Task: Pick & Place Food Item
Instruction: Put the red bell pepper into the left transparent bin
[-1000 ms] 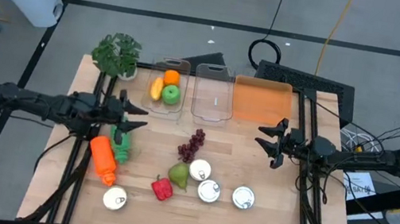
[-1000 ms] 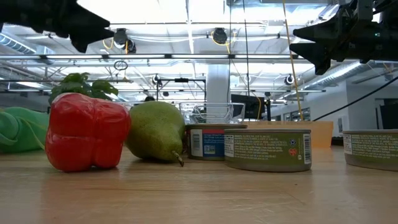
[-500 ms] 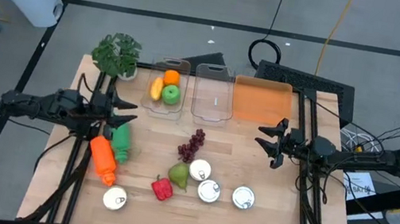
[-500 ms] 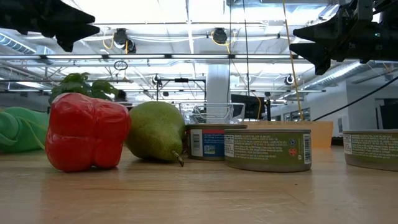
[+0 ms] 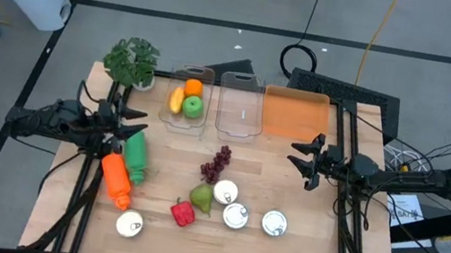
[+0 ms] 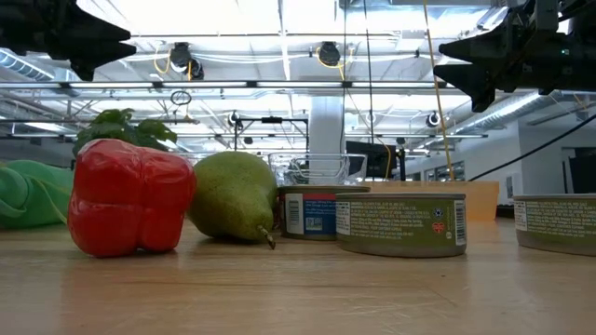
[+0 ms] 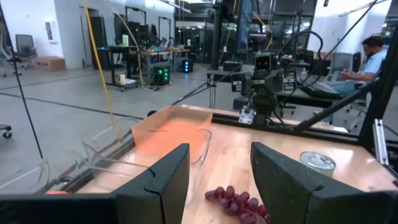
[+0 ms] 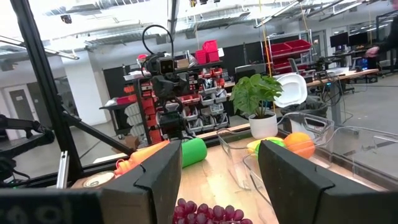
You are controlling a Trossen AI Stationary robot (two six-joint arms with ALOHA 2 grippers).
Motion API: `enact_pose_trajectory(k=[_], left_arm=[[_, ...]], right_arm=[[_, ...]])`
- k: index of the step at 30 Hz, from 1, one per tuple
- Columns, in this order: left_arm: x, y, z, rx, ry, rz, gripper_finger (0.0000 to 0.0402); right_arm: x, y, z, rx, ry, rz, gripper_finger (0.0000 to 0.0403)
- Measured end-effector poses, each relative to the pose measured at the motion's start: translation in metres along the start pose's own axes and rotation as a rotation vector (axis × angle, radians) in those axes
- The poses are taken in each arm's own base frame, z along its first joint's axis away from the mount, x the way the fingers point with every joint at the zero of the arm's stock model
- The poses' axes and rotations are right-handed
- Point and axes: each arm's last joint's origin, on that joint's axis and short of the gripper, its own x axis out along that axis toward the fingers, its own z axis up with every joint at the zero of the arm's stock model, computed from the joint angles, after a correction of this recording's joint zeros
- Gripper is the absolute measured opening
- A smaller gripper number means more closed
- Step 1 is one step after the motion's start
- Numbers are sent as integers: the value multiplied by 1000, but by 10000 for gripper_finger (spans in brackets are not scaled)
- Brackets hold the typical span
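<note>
Loose food lies on the wooden table: purple grapes (image 5: 217, 163), a green pear (image 5: 201, 197) and a red pepper (image 5: 183, 213), along with an orange bottle (image 5: 115, 179) and a green bottle (image 5: 135, 158). My left gripper (image 5: 141, 123) hovers open at the table's left side, just beyond the green bottle's far end, with nothing between its fingers (image 7: 163, 182). The grapes (image 7: 235, 200) show ahead of it. At the right side my right gripper (image 5: 294, 154) is also open and empty, held above the table and facing the grapes (image 8: 208, 211).
At the far edge stand a clear bin (image 5: 186, 100) holding fruit, an empty clear bin (image 5: 240, 106) and an orange bin (image 5: 294, 115), with a potted plant (image 5: 132, 62) at the far left. Several tins (image 5: 235, 216) sit near the pear, and one (image 5: 129, 224) sits near the orange bottle.
My left gripper has drawn back toward the table's left edge, staying open and off the table. The green bottle that it partly covered now shows in full. My right arm has kept still.
</note>
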Motion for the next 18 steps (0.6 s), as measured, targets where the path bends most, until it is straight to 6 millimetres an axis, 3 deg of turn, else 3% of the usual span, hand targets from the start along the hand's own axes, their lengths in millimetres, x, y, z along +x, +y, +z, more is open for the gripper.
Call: enact_pose_trajectory(k=[9, 18], left_arm=[[5, 0, -15, -33, 32, 20, 184], [18, -3, -44, -57, 13, 18, 184]], right_arm=[[0, 0, 0, -1, 1, -1, 199], [0, 0, 0, -1, 1, -1, 199]])
